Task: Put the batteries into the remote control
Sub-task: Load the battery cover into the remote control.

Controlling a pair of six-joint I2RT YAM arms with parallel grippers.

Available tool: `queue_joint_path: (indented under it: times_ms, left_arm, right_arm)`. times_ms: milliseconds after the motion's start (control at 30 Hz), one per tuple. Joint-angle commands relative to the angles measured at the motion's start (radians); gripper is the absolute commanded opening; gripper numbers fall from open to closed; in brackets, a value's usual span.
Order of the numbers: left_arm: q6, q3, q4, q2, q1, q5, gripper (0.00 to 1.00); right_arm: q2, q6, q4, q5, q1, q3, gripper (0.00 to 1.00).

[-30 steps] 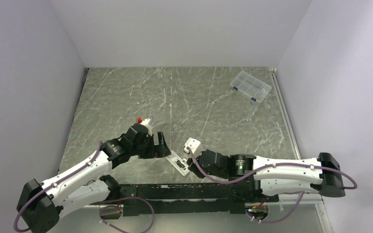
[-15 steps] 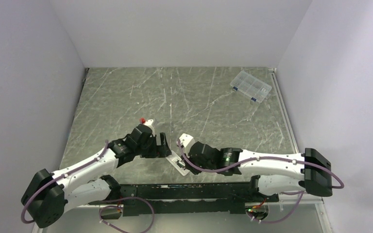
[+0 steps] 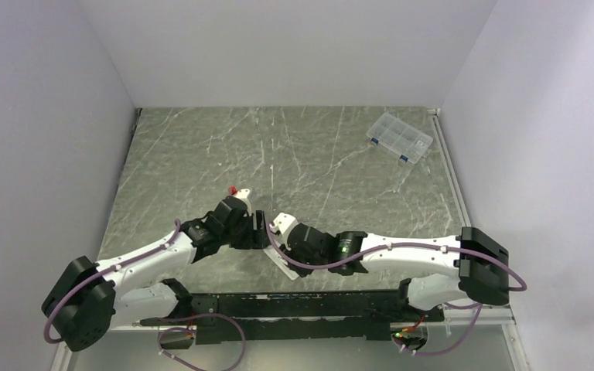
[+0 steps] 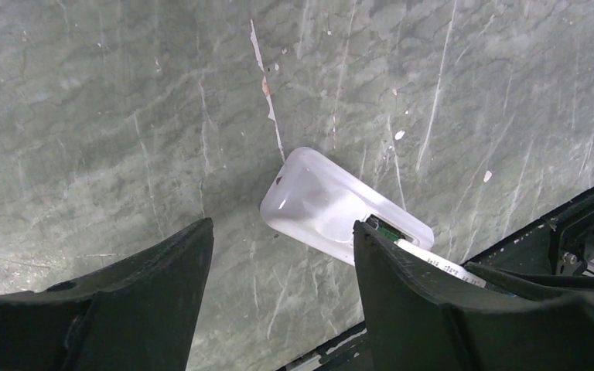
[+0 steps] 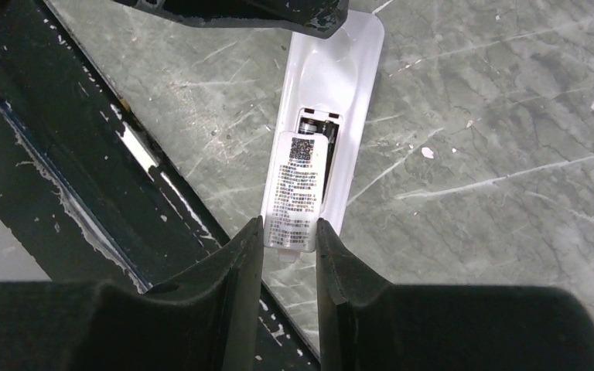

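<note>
Plain pale walls close in a grey-green marbled bench [image 3: 201, 154], streaked with white veins and scratches and flecked with small white chips. A clear compartmented plastic box [image 3: 399, 137] sits at the far right corner, well apart from the arms. A black mounting rail [image 3: 294, 305] runs along the near edge.

The remote control [image 4: 321, 205] lies flat on the bench near that rail, back side up and between the two wrists. Its white shell is blank at the rounded end. In the right wrist view its compartment stands open, with the end of a dark battery [image 5: 315, 124] showing inside.

Just below the opening lies the battery cover [image 5: 300, 182], a white panel. Its sticker carries a QR-style square and rows of fine print too small to read, and no brand name can be made out.

The right gripper [image 5: 288, 232] has its jaws drawn narrow, pinching the lower end of that cover. The left gripper [image 4: 282, 232] hangs over the remote's rounded end with its jaws spread wide, touching nothing.
</note>
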Motion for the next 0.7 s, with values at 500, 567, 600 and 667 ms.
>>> queue_joint_path:
  times_ms: [500, 567, 600, 667]
  left_arm:
    - [0.033, -0.027, 0.08, 0.047, 0.009, -0.008, 0.69]
    - [0.034, -0.028, 0.073, 0.039, 0.01, -0.013, 0.7]
    - [0.033, -0.031, 0.069, 0.033, 0.011, -0.017, 0.7]
    - [0.032, -0.034, 0.062, 0.024, 0.012, -0.024, 0.7]
  right_arm:
    - [0.093, 0.041, -0.01, 0.023, -0.028, 0.092, 0.1]
    - [0.099, 0.045, -0.013, 0.024, -0.028, 0.096, 0.1]
    - [0.102, 0.046, -0.013, 0.022, -0.028, 0.097, 0.1]
    - [0.111, 0.051, -0.017, 0.025, -0.028, 0.103, 0.1]
